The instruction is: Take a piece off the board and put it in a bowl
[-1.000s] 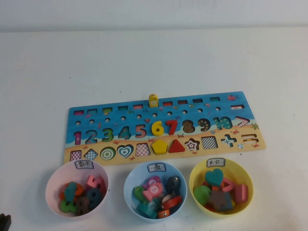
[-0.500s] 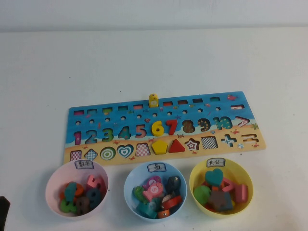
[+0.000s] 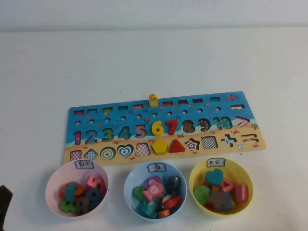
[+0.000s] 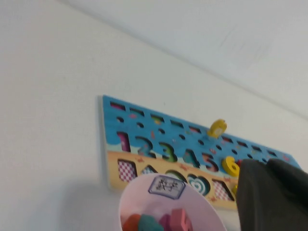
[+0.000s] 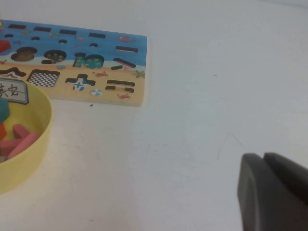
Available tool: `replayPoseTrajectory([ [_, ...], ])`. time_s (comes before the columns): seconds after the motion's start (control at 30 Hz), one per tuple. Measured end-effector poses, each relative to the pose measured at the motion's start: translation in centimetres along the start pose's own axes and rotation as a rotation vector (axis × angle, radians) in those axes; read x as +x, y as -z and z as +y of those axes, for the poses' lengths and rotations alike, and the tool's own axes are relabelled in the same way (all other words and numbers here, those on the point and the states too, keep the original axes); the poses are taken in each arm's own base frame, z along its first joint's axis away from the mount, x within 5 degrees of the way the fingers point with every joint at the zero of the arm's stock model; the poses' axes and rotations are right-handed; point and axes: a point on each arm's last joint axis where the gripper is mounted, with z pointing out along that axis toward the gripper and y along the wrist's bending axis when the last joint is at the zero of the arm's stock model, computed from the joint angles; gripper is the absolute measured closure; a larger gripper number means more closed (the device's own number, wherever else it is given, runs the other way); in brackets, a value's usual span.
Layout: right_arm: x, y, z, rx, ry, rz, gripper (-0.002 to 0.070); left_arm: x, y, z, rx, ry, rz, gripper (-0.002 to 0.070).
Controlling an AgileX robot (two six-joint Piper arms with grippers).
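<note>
the board (image 3: 163, 127) lies flat on the white table (image 3: 154, 62), long axis running left-right across the robot's front, blue part on the far side, tan strip on the near side. numerals 1 to 10 read along the blue part; most are empty cut-outs, but a yellow 6 (image 3: 157, 127) and a red 7 (image 3: 171, 126) sit in place. a small yellow peg (image 3: 153, 100) stands at the board's far edge, above the 6.

the piece (image 3: 160, 146), a yellow pentagon, sits in its slot on the tan strip, one corner pointing toward the board's far edge, flat side toward the bowls. a red triangle (image 3: 176, 146) lies just right of it; nothing covers either.

three bowls stand in a row just on the near side of the board: pink bowl (image 3: 53, 185) at the left end, light-blue bowl (image 3: 130, 185) in the middle, yellow bowl (image 3: 196, 178) at the right end. all hold mixed coloured pieces. each rim carries a small white label with handwriting, not legible.

left gripper (image 4: 269, 192): dark, near the pink bowl at the board's left end, fingers closed together, nothing held. right gripper (image 5: 274, 190): raised above bare table, well right of the yellow bowl and the board's right end, fingers pressed together, empty.
</note>
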Motion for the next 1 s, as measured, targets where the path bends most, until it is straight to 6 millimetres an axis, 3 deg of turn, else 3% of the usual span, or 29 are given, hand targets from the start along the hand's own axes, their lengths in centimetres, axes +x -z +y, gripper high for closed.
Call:
replayPoseTrajectory([
  [0.23, 0.0, 0.0, 0.0, 0.0, 0.0, 0.0, 0.0694, -4.7, -2.2, -3.2, -0.075, -0.065, 0.283, 0.068],
  [0.5, 0.0, 0.0, 0.0, 0.0, 0.0, 0.0, 0.0694, -9.5, -8.6, -5.7, -0.126, -0.23, 0.551, 0.068],
  [0.73, 0.0, 0.0, 0.0, 0.0, 0.0, 0.0, 0.0694, -11.1, -16.5, -6.0, -0.13, -0.304, 0.744, 0.068],
  [1.0, 0.0, 0.0, 0.0, 0.0, 0.0, 0.0, 0.0694, -11.0, -23.0, -6.5, -0.094, -0.326, 0.867, 0.068],
])
